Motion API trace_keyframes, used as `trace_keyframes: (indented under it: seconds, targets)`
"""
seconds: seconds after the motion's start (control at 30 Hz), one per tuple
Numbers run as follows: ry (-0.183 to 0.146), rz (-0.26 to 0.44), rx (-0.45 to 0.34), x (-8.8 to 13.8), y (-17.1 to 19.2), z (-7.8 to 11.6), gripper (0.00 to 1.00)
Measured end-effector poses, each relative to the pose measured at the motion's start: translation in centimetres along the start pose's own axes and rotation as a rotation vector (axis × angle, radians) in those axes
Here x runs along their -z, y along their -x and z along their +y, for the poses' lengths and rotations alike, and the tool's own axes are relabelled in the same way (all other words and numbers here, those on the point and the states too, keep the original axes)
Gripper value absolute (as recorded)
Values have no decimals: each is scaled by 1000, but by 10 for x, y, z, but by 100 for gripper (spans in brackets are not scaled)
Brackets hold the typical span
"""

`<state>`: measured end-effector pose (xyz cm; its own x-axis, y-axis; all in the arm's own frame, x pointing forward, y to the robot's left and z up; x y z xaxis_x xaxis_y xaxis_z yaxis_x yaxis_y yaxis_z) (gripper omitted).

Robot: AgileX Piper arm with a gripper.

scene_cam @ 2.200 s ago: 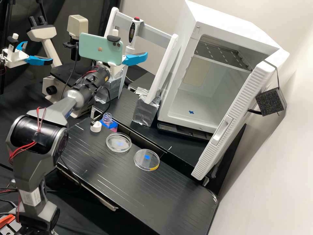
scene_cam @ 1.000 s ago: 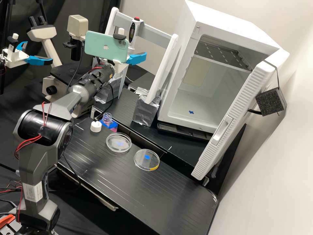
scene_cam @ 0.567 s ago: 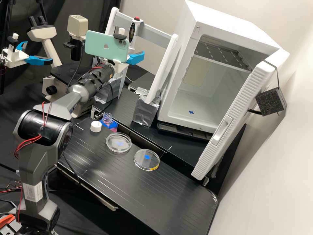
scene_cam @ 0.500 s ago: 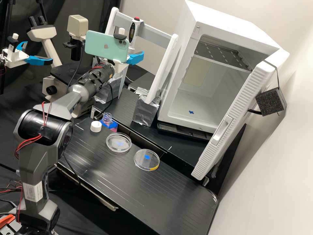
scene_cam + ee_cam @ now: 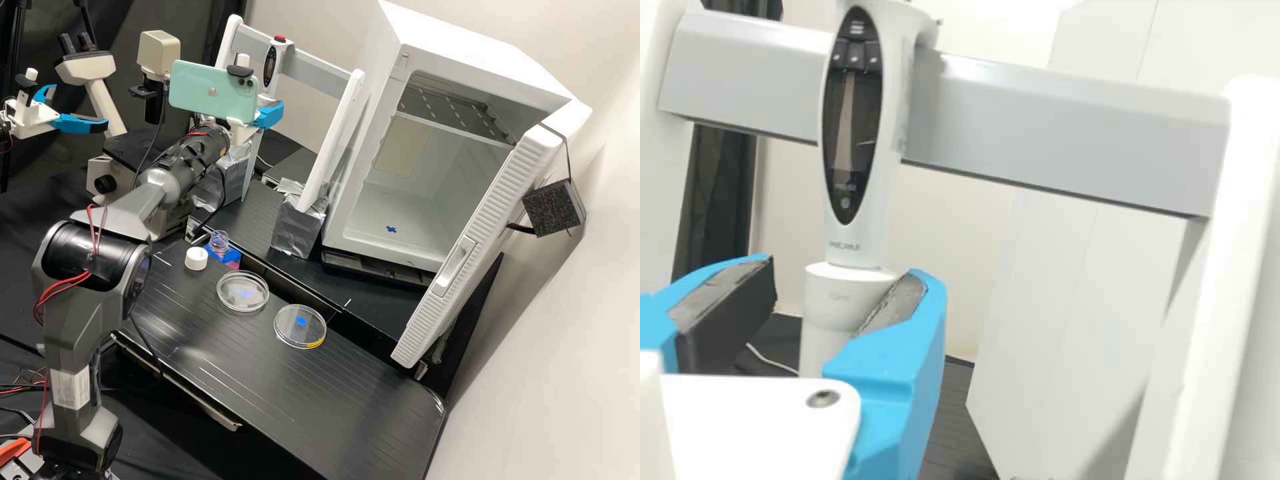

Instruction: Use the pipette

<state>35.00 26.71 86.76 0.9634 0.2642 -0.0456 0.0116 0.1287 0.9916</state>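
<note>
The dark grey arm (image 5: 81, 333) has looping red wires (image 5: 65, 281).

The top of the white pipette (image 5: 862, 232) is cut off by the wrist view's edge, and the marks on its display (image 5: 848, 130) are too small to read. In the high view, a mint-green phone (image 5: 207, 91) partly hides the gripper (image 5: 270, 115).

Bright light lays sheen across the bench (image 5: 280, 380).

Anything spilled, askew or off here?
No spill visible. One oddity: a small blue cross-shaped patch inside the white box-shaped cabinet, whose ribbed door stands open; possibly just a marker.
</note>
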Motion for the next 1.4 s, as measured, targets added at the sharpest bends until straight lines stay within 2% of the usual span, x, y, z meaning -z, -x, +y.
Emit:
trace_keyframes:
  seconds: [0.23,0.9,1.23,1.4]
  targets:
    - [-18,-7,0,-1,0,0,0]
    - [-14,-7,0,-1,0,0,0]
    - [-36,-6,9,-1,0,0,0]
    - [-36,-9,8,-2,1,4,0]
